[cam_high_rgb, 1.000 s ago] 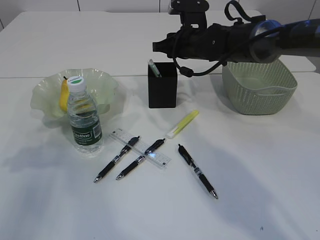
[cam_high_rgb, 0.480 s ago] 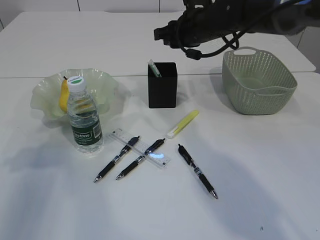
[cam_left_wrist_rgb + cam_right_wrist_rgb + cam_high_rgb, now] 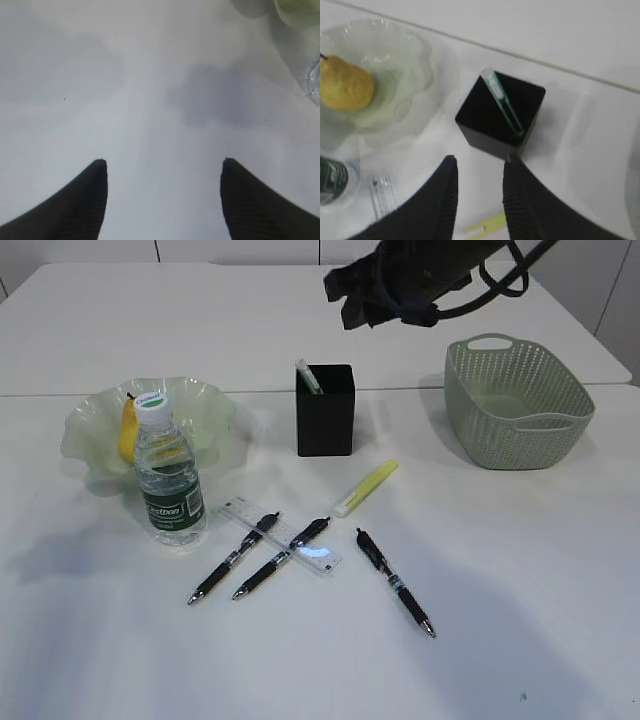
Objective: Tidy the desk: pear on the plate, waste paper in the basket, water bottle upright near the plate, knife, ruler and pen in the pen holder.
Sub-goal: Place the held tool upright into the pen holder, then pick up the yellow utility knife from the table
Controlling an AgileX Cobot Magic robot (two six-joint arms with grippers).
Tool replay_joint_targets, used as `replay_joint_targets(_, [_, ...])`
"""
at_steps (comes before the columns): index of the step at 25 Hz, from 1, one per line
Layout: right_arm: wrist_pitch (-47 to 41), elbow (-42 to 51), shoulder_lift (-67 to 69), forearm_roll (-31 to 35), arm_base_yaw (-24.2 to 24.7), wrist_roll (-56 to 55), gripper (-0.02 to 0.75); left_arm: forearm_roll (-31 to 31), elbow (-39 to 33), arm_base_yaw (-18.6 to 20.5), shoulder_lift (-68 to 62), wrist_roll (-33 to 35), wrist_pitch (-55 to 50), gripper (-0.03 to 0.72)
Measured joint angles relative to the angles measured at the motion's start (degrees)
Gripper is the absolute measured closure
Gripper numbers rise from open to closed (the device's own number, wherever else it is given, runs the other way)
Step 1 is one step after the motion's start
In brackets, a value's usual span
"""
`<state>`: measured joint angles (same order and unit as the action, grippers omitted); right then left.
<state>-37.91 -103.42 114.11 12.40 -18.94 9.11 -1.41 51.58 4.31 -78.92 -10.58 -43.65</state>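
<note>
The yellow pear (image 3: 127, 427) lies in the wavy glass plate (image 3: 205, 400), also in the right wrist view (image 3: 345, 82). The water bottle (image 3: 168, 475) stands upright in front of the plate. The black pen holder (image 3: 325, 410) holds a green-white knife (image 3: 502, 102). A clear ruler (image 3: 280, 537), three black pens (image 3: 232, 557) (image 3: 282, 557) (image 3: 394, 582) and a yellow highlighter (image 3: 366, 487) lie on the table. My right gripper (image 3: 479, 159) is open and empty, high above the holder. My left gripper (image 3: 164, 162) is open and empty over bare table. No waste paper shows.
The green woven basket (image 3: 518, 405) stands at the right, its inside looking empty. The right arm (image 3: 420, 275) hangs over the back of the table. The white table runs on to the front and right.
My right arm has lifted up and back from above the pen holder toward the top of the exterior view. The objects on the table have not moved.
</note>
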Motion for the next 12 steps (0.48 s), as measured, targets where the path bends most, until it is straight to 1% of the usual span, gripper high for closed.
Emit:
replay_joint_targets(4, [-11.19, -1.1, -0.11, -5.75, 0.0, 0.0, 0.505, 0.0, 0.0, 0.0, 0.0, 0.0, 0.1, 0.188])
replay_joint_targets(7, [-17.3, -1.19, -0.11, -11.68, 0.0, 0.0, 0.505, 0.0, 0.0, 0.0, 0.0, 0.22, 0.31, 0.188])
replay_joint_targets(9, [-19.3, -1.19, -0.11, -13.95, 0.0, 1.05, 0.505, 0.0, 0.0, 0.0, 0.0, 0.44, 0.58, 0.188])
replay_joint_targets(12, [-20.75, -1.19, -0.11, -15.08, 0.0, 5.75, 0.505, 0.0, 0.0, 0.0, 0.0, 0.69, 0.89, 0.188])
